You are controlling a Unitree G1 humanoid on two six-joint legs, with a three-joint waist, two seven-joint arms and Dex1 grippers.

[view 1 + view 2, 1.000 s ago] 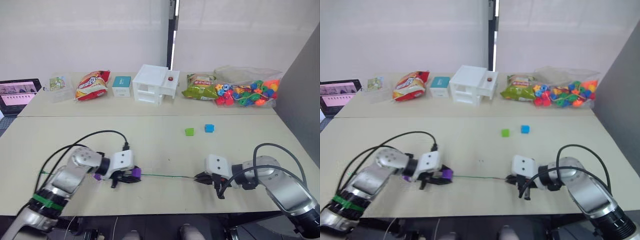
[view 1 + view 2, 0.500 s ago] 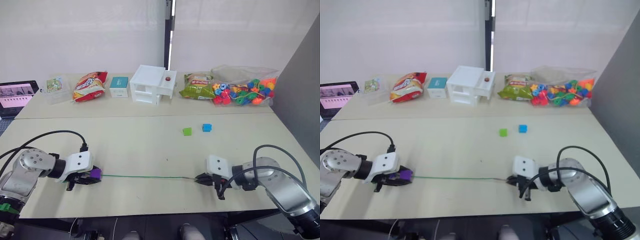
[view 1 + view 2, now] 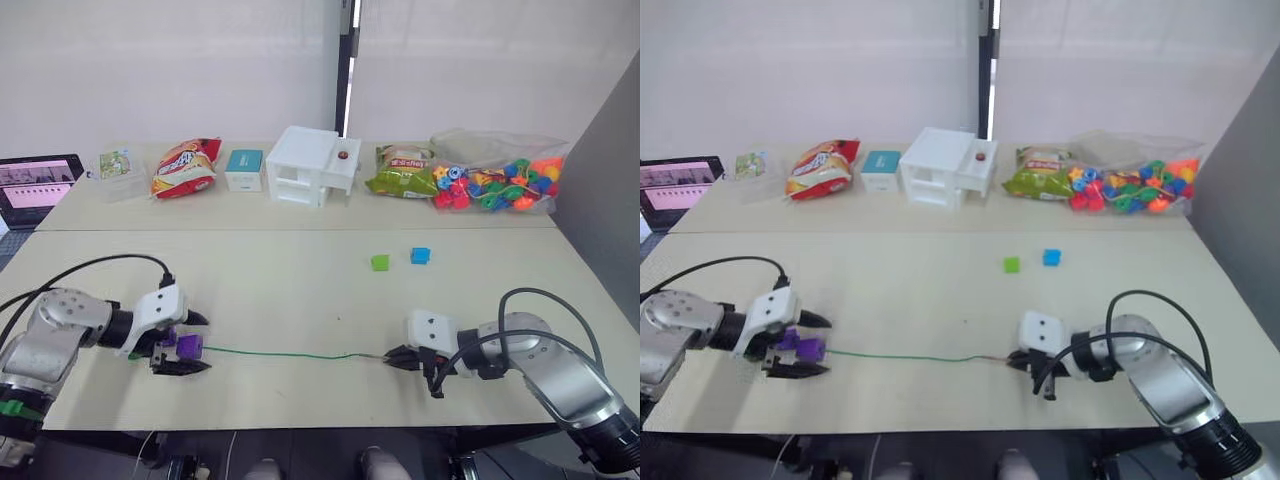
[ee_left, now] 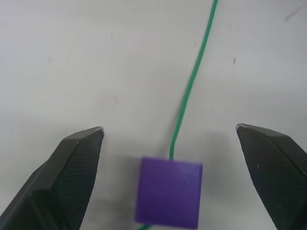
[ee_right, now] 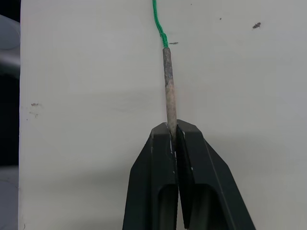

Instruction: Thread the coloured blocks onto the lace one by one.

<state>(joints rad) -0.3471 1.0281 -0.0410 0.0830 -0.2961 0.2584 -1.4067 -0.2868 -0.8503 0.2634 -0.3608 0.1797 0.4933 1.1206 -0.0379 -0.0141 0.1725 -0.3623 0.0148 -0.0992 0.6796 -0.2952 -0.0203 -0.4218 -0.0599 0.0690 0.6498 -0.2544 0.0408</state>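
beige table point(image 3: 300, 290); left end effector point(image 4: 172, 139) spread wide around purple block point(image 4: 169, 192); right end effector point(image 5: 173, 132) pinching lace point(image 5: 168, 86) tip.

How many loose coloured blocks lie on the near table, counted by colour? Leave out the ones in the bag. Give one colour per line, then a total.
Purple blocks, on the lace: 2
Green block: 1
Blue block: 1
Total loose: 2
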